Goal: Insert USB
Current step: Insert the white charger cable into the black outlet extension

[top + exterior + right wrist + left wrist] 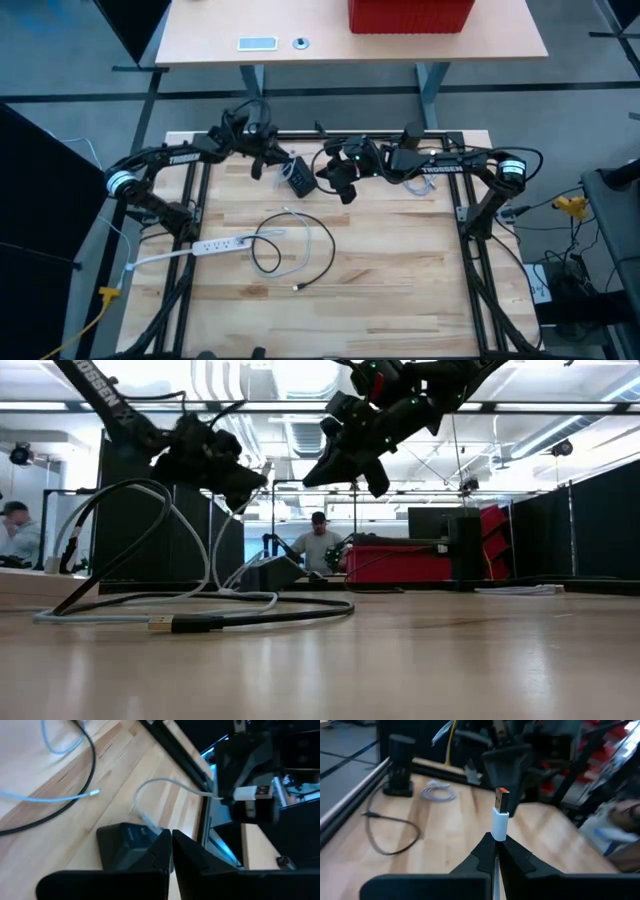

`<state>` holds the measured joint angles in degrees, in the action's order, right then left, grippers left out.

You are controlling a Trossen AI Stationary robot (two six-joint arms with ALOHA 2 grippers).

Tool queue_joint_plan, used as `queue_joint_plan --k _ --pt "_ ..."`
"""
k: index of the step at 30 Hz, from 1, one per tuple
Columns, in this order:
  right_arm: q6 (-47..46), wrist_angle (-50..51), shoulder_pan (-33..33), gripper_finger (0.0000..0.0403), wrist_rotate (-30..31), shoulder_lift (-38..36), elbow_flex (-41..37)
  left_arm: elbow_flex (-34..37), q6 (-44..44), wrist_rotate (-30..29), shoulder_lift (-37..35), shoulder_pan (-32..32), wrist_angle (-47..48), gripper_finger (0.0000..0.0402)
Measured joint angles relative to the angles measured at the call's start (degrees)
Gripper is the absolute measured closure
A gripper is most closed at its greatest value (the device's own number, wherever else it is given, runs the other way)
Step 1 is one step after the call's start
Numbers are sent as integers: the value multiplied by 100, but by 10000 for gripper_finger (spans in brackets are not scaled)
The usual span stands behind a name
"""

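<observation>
Off-task items I can see, each placed against the far desk:
- Red bin: on the desk, at its far edge, right of middle.
- Pale flat device: on the desk, left part.
- Small round object: on the desk, just beside the device.
- Person: beyond the desk.
- Second person: well to the desk's left.

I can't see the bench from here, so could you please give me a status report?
Left end effector shut on white USB plug, raised. Right end effector shut, above black charger block. White cable between them.
</observation>
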<state>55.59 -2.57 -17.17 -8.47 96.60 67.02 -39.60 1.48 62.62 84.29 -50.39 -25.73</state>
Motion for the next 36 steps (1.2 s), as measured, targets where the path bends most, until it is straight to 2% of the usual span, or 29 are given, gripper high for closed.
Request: queue_joint_plan --k 4,8,10,14,16,18,23,26,28,31,36 --pt "277 -318 1 403 8 0 0 225 608 45 0 92 -266 400" --pt "712 -721 4 400 9 0 0 461 836 22 0 248 -256 400" --pt "720 -882 4 392 7 29 0 595 807 -244 -2 306 -260 400" --pt "-12 -1048 2 369 -4 280 9 816 357 -1059 -2 251 -135 400" --pt "-513 -1108 1 359 27 593 9 869 269 -1212 -2 142 -46 400" --pt "-1013 -1107 4 352 360 971 65 866 192 -1222 -2 39 -64 400" --pt "-2509 -486 -6 354 1030 1609 838 816 67 -1225 -166 -421 -9 400" --pt "-3312 301 0 377 842 1885 1498 817 56 -1238 -394 -825 17 400" --pt "-3557 919 31 395 721 2070 1950 816 58 -1274 -593 -1061 -5 400" --pt "-3855 1444 48 398 693 2391 2548 816 96 -1303 -885 -1319 -11 400" --pt "-4192 2123 35 401 702 2884 3223 814 293 -1456 -1239 -1329 -140 400"
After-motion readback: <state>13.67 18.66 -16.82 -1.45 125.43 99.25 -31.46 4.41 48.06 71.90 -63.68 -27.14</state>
